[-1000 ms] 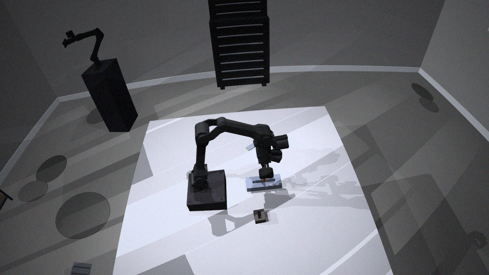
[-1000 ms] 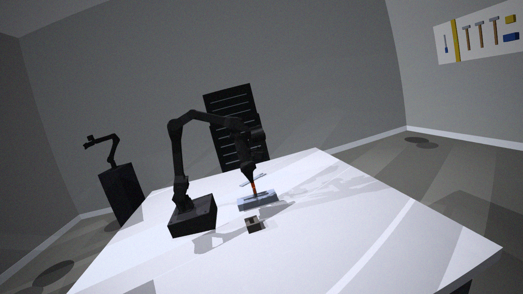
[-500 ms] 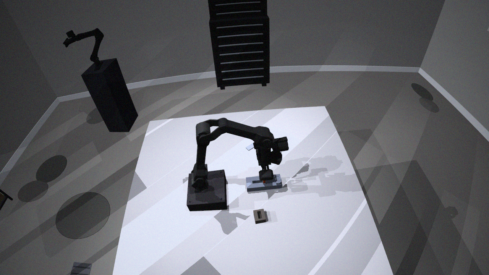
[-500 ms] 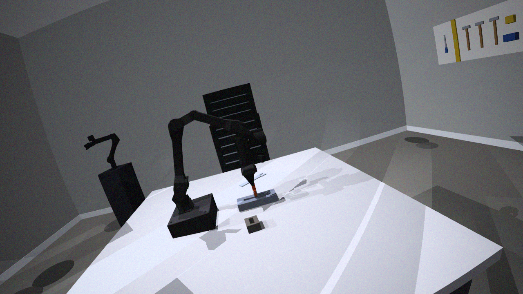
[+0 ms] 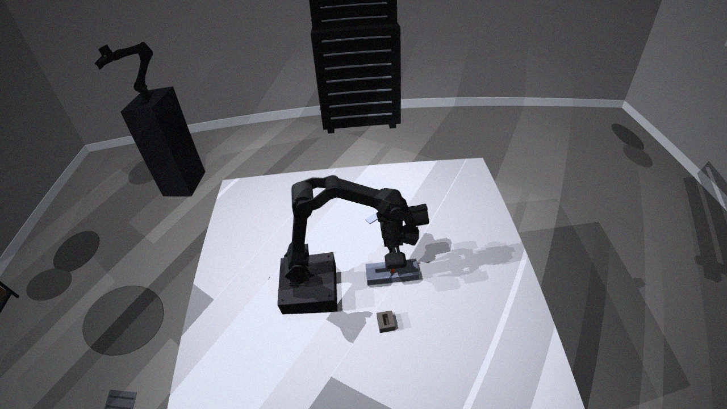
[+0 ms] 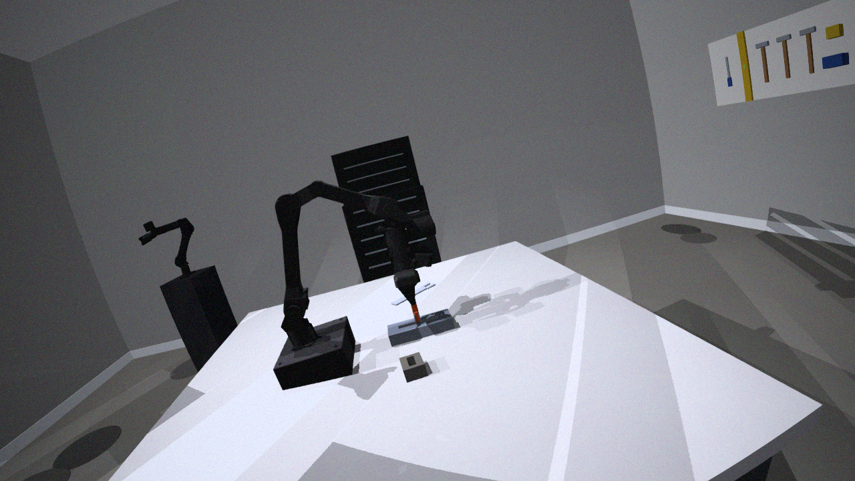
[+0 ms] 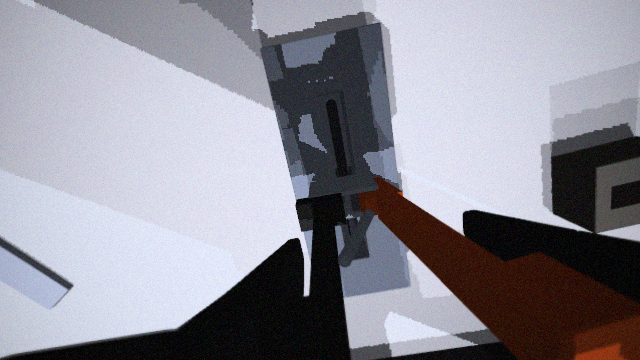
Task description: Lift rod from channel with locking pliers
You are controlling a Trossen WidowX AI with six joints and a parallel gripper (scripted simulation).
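Note:
My gripper (image 5: 395,261) (image 6: 412,299) (image 7: 380,235) points down over the blue-grey channel block (image 5: 376,279) (image 6: 401,338) (image 7: 380,276). It is shut on the locking pliers (image 5: 392,270) (image 6: 416,313) (image 7: 435,240), with the black and orange handles spread between the fingers. The pliers' lower end is at the block's slot; the jaws are hidden in the wrist view, and I cannot tell how deep they are. The dark rod (image 7: 336,137) lies along the slot, its far part visible beyond the pliers' head. The beige holster (image 5: 386,321) (image 6: 412,366) (image 7: 603,200) stands empty beside the block.
A thin pale metal piece (image 5: 371,218) (image 6: 399,300) (image 7: 30,280) lies on the table behind the block. The arm's dark base (image 5: 320,300) (image 6: 322,365) stands left of the block. Hard-edged shadows cross the white table (image 5: 254,325) (image 6: 495,383).

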